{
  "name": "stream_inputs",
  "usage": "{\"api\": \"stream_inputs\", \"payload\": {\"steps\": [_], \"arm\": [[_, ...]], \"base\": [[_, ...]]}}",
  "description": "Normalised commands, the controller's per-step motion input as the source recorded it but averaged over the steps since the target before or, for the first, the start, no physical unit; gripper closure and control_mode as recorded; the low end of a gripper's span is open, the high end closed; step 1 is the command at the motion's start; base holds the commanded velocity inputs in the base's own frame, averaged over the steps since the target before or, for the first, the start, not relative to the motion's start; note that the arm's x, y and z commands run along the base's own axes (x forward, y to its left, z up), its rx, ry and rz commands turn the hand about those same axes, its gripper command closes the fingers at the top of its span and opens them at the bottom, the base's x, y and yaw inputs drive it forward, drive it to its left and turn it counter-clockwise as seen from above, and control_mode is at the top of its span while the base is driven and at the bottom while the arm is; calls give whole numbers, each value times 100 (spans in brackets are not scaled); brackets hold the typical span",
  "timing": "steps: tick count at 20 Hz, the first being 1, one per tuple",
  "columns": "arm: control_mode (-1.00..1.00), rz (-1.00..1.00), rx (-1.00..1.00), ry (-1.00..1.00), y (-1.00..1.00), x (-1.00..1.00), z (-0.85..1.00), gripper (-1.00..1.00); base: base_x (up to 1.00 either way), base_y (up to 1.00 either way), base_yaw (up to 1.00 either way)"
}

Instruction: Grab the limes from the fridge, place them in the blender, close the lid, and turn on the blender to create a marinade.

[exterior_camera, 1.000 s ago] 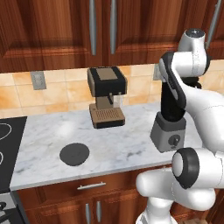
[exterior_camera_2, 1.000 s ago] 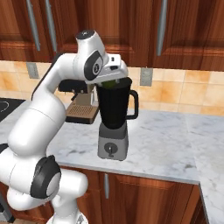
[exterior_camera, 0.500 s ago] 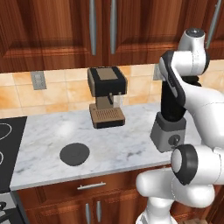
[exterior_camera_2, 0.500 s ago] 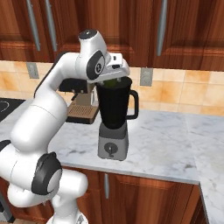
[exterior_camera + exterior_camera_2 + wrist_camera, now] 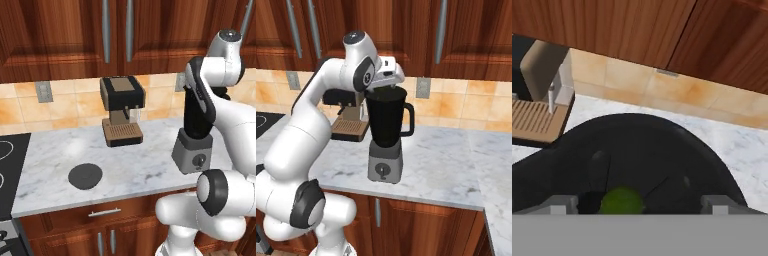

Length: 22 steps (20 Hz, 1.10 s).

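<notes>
The blender stands on the marble counter, a black jar on a grey base with a knob. My gripper hangs just over the jar's open mouth. In the hand view I look down into the jar; one green lime lies low inside it. My gripper is open, its fingertips far apart and touching nothing. The round dark lid lies flat on the counter, left of the blender. The fridge is out of view.
A brown-and-black coffee machine stands at the back of the counter, beside the blender. A black stovetop borders the counter's left end. Wooden cabinets hang above, and drawers sit below the counter edge.
My hand has shifted only slightly over the jar's mouth. The blender, lid and coffee machine have stayed put.
</notes>
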Motion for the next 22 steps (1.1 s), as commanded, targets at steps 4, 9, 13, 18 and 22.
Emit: {"api": "stream_inputs", "payload": {"steps": [4, 9, 13, 18, 22], "arm": [[-100, 0, 8, -9, 10, -82, 16, -100], [-100, 0, 6, -8, 51, -100, 17, -100], [-100, 0, 0, 0, 91, -100, 14, -100], [-100, 2, 0, 0, 100, -100, 0, -100], [-100, 0, 2, 7, 100, -99, -1, -100]], "base": [[0, 0, 0], [0, 0, 0], [0, 0, 0], [0, 0, 0], [0, 0, 0]]}}
